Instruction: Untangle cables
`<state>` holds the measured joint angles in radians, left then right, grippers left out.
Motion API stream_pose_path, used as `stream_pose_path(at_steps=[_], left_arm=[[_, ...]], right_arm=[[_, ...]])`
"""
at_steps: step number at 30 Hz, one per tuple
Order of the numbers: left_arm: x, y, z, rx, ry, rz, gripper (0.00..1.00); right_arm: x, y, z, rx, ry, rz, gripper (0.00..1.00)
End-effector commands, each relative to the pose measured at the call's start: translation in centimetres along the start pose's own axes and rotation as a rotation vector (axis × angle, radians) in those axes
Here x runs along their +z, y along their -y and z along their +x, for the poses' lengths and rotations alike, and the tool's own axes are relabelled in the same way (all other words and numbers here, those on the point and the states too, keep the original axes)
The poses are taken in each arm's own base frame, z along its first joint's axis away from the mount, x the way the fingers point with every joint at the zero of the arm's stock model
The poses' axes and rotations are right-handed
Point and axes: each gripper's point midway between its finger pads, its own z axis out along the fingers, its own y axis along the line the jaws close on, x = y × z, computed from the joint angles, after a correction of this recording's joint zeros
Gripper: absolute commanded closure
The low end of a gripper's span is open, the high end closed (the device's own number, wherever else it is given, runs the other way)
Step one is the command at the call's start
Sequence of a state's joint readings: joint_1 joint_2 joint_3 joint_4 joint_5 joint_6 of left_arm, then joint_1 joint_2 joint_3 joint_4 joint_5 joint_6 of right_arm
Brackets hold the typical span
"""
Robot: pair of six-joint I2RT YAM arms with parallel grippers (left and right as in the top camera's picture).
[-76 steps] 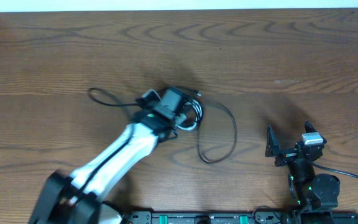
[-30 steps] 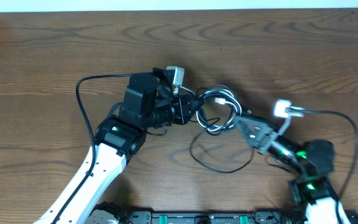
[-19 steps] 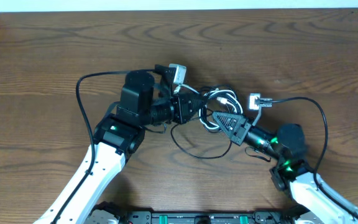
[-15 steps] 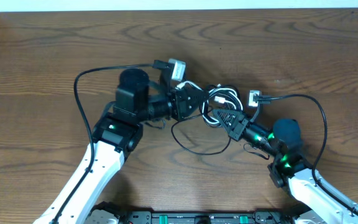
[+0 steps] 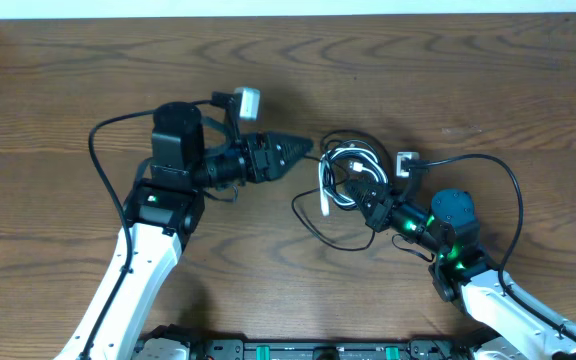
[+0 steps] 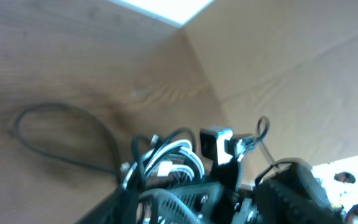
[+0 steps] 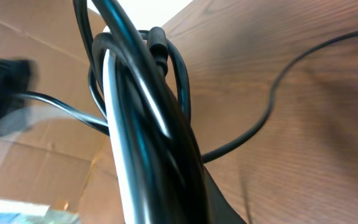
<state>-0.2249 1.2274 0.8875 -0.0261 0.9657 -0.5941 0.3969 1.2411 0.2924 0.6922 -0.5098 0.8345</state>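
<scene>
Cable bundle (image 5: pixel 353 170) I'm working on is mostly black with one white cord (image 5: pixel 325 190) in it. The table (image 5: pixel 468 80) is brown woodgrain, my left arm (image 5: pixel 133 270) white, my right arm (image 5: pixel 453 215) white with green lights on its black wrist.

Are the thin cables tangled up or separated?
Tangled. The thin black cords and the white cord coil in one clump at the right end effector; the right wrist view shows them wrapped together.

Dark wood-grain table (image 5: pixel 488 70), white strip (image 5: pixel 268 8) along its far edge, tan cardboard-like wall (image 6: pixel 291 56)
</scene>
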Motion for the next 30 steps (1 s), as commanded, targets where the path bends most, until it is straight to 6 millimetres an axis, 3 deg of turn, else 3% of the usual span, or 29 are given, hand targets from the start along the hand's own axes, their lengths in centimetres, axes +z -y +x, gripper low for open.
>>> stream_pose_path(at_steps=[1,7,14,20,26,30], left_arm=[[0.4,0.8,1.2,0.086,-0.049,0.010,0.11],[1.5,0.2,4.3,0.178,-0.156,-0.007,0.10],[1.7,-5.3,5.4,0.124,-0.152,-0.330,0.10],[3.0,-5.0,6.7,0.144,-0.197,-0.324,0.10],[3.2,-7.2,6.3,0.142,-0.165,-0.455,0.36],[3.8,-7.9,5.6,0.079,-0.123,-0.475,0.38]], right_arm=[[0.0,-1.6,0.6,0.123,-0.055,-0.071,0.99],[0.0,-2.7,0.8,0.327,-0.103,-0.107,0.99],[-0.3,-3.5,1.7,0.459,-0.179,-0.137,0.99],[-0.4,-3.9,2.2,0.511,-0.216,-0.149,0.99],[-0.9,-4.9,3.3,0.513,-0.299,-0.188,0.99],[-1.1,-5.6,3.2,0.457,-0.307,-0.227,0.99]])
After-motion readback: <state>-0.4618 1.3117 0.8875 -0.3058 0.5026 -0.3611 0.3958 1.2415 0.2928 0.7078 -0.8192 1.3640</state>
